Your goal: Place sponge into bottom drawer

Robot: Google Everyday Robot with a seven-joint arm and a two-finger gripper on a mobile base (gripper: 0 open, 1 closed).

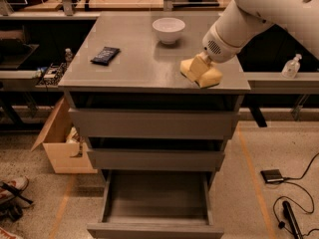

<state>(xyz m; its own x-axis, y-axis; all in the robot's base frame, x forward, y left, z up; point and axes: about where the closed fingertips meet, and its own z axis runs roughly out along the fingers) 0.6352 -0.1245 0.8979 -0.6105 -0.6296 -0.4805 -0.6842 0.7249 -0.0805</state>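
The pale yellow sponge (202, 74) is at the front right of the grey cabinet top (134, 63), close to its front edge. My gripper (203, 63) comes down on it from the upper right and is shut on the sponge, with the white arm (259, 14) behind it. The bottom drawer (154, 195) is pulled out toward the camera and its inside shows nothing in it. The two drawers above it are pushed further in.
A white bowl (168, 30) stands at the back of the cabinet top and a black packet (105, 55) lies at its left. A cardboard box (60, 148) sits on the floor to the left. A clear bottle (291, 66), a black device (273, 176) and cables are at the right.
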